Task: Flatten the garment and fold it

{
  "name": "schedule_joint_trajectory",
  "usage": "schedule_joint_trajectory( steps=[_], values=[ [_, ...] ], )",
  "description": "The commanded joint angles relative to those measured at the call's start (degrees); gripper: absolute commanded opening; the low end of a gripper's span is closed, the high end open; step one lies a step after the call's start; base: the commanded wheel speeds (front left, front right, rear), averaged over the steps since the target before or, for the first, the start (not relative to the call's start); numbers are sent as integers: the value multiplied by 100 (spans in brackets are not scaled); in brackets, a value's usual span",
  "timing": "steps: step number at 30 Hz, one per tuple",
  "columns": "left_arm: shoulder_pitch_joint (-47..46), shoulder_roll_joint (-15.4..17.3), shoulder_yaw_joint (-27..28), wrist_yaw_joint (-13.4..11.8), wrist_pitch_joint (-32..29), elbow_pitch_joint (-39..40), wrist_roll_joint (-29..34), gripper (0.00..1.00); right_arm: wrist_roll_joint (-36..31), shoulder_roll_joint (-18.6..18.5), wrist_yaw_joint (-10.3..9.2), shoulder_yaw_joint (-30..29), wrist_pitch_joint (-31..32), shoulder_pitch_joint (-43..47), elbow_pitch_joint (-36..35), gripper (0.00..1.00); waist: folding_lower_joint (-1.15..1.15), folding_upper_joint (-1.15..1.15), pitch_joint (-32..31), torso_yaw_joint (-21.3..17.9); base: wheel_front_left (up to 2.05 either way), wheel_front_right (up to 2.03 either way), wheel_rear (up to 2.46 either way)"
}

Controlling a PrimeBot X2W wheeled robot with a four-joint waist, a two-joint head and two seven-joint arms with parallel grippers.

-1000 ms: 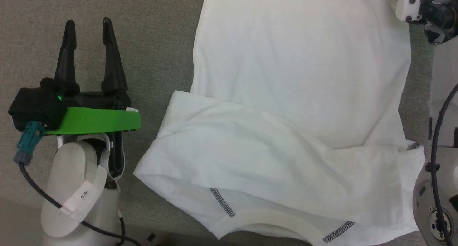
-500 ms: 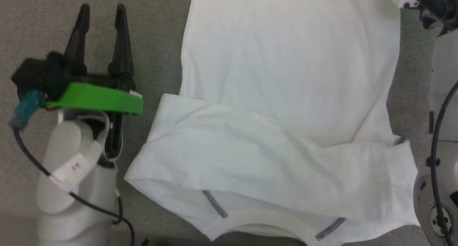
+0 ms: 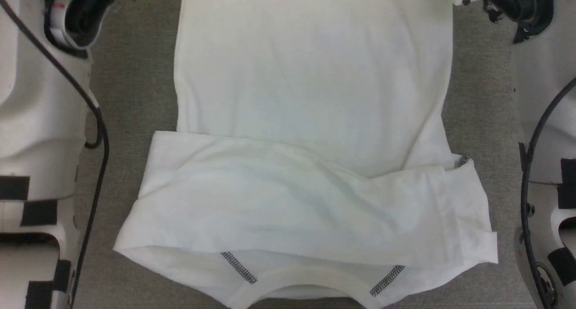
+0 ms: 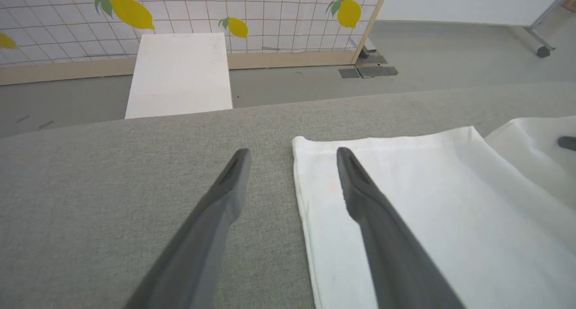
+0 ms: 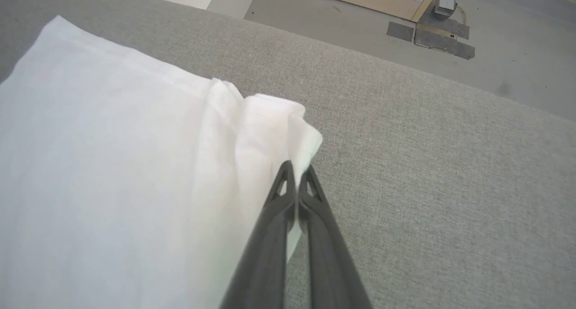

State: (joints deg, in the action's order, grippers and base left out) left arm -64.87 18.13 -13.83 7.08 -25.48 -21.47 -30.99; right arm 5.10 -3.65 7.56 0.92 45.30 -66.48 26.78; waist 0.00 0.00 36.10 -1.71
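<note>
The white garment (image 3: 310, 97) lies spread on the grey surface, with a sleeve (image 3: 292, 201) folded across it above the collar and dark zigzag stitching (image 3: 238, 267) at the near edge. In the left wrist view my left gripper (image 4: 292, 154) is open and straddles the far left hem corner of the garment (image 4: 427, 210), one finger over bare surface and the other over cloth. In the right wrist view my right gripper (image 5: 297, 169) is shut on the far right corner of the garment (image 5: 112, 165), and the fabric bunches at its tips.
My pale left forearm (image 3: 36, 120) and right arm (image 3: 540, 120) flank the shirt in the head view. Beyond the grey surface (image 4: 112, 187), a rigid white box (image 4: 180, 75) stands on the floor before a lemon-patterned panel (image 4: 270, 12).
The head camera has shifted, so the shirt now sits centred. My left gripper has reached forward past the top of the head view to the far hem. The right gripper stays at the far right corner.
</note>
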Motion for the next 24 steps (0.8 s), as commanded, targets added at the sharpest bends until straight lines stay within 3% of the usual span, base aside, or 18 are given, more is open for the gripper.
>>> schedule_joint_trajectory(
  steps=[1,8,20,21,22,24],
  values=[
    [-248,75,-113,39,-227,-150,1,100,102,10,-8,104,-53,-76,-77,0,0,0,198,-262,0,0,0],
    [-1088,99,-437,-24,-1193,-781,85,100,470,-10,-8,485,-99,-63,-343,0,0,0,447,-510,0,0,0],
    [-1322,308,-844,-165,-1497,-1501,538,100,881,-203,-8,1005,-73,-53,-877,0,0,0,746,-644,0,0,0],
    [-1305,308,-846,-165,-1545,-1551,515,56,906,-213,-8,1026,-76,-50,-909,0,0,0,752,-640,0,0,0],
    [-1277,280,-803,-165,-1598,-1612,425,0,932,-226,-8,1043,-78,-45,-940,0,0,0,756,-635,0,0,0],
    [-1244,242,-755,-146,-1659,-1665,287,0,956,-262,-8,1074,-77,-39,-980,0,0,0,751,-614,0,0,0]
  ],
)
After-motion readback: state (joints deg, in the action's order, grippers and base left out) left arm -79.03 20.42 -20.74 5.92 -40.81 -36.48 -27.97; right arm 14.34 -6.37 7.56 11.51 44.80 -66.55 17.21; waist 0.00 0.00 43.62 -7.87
